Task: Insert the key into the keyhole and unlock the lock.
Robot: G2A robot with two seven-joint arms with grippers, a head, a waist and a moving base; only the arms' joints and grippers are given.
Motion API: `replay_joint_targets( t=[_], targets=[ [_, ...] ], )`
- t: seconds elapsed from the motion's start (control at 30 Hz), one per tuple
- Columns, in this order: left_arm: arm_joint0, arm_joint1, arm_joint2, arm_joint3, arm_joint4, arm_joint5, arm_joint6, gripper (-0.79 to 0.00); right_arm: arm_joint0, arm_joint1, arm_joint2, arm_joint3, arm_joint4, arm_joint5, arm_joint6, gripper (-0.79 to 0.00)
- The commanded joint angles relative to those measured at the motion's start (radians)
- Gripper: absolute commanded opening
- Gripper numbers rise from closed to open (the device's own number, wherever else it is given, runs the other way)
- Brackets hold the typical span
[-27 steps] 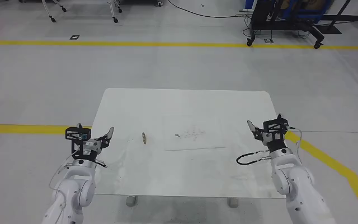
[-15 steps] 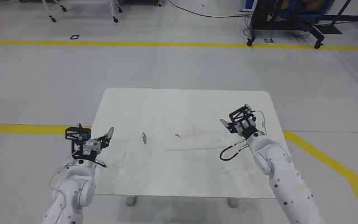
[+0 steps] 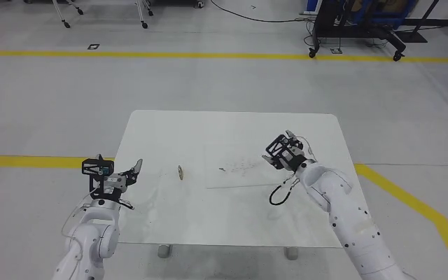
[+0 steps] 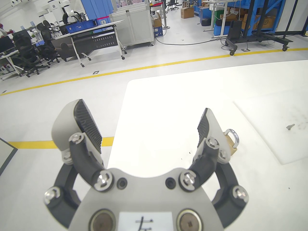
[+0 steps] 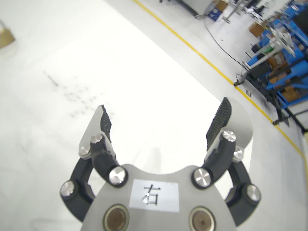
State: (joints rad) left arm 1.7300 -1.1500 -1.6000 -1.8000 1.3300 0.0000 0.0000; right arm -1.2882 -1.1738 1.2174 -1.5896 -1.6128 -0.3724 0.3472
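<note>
Both sets of jaws gape empty at the table [image 3: 231, 126]: left jaws nine o'clock of the padlock [image 3: 180, 172], right jaws three o'clock of the key [image 4: 290, 126].

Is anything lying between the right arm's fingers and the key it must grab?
Nothing visible does. Only bare mat lies between the open right gripper and the key; the padlock sits beyond the key.

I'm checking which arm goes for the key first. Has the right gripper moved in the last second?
Yes. The right gripper has swung from the table's right edge inward over the tabletop, ending at the right edge of the mat.
</note>
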Motion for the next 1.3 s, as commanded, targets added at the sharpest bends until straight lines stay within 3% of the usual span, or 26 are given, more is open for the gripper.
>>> replay_joint_targets(
  t=[0.0, 0.17, 0.3, 0.37, 0.43, 0.47, 0.5, 0.53, 0.6, 0.87, 1.13, 1.27],
  targets=[
    [0.0, 0.0, 0.0, 0.0, 0.0, 0.0, 0.0, 0.0, 0.056, -0.008, -0.057, 0.038, -0.02, -0.035, 0.005, 0.0],
    [0.0, 0.0, 0.0, 0.0, 0.0, 0.0, 0.0, 0.0, 0.176, -0.031, -0.166, 0.158, -0.025, -0.142, 0.002, 0.0],
    [0.0, 0.0, 0.0, 0.0, 0.0, 0.0, 0.0, 0.0, 0.278, -0.051, -0.269, 0.266, -0.041, -0.29, -0.094, 0.0],
    [0.0, 0.0, 0.0, 0.0, 0.0, 0.0, 0.0, 0.0, 0.331, -0.062, -0.306, 0.337, -0.04, -0.353, -0.141, -0.062],
    [0.0, 0.0, 0.0, 0.0, 0.0, 0.0, 0.0, 0.0, 0.378, -0.076, -0.348, 0.392, -0.051, -0.372, -0.158, -0.037],
    [0.0, 0.0, 0.0, 0.0, 0.0, 0.0, 0.0, 0.0, 0.4, -0.084, -0.373, 0.414, -0.061, -0.386, -0.167, -0.055],
    [0.0, 0.0, 0.0, 0.0, 0.0, 0.0, 0.0, 0.0, 0.423, -0.092, -0.396, 0.44, -0.074, -0.397, -0.17, -0.296],
    [0.0, 0.0, 0.0, 0.0, 0.0, 0.0, 0.0, 0.0, 0.443, -0.101, -0.418, 0.468, -0.074, -0.415, -0.176, -0.354],
    [0.0, 0.0, 0.0, 0.0, 0.0, 0.0, 0.0, 0.0, 0.486, -0.119, -0.451, 0.53, -0.052, -0.454, -0.201, -0.397],
    [0.0, 0.0, 0.0, 0.0, 0.0, 0.0, 0.0, 0.0, 0.608, -0.188, -0.56, 0.73, -0.013, -0.52, -0.279, -0.511],
    [0.0, 0.0, 0.0, 0.0, 0.0, 0.0, 0.0, 0.0, 0.671, -0.248, -0.636, 0.87, 0.004, -0.561, -0.345, -0.566],
    [0.0, 0.0, 0.0, 0.0, 0.0, 0.0, 0.0, 0.0, 0.692, -0.272, -0.663, 0.93, -0.003, -0.557, -0.379, -0.551]
  ],
)
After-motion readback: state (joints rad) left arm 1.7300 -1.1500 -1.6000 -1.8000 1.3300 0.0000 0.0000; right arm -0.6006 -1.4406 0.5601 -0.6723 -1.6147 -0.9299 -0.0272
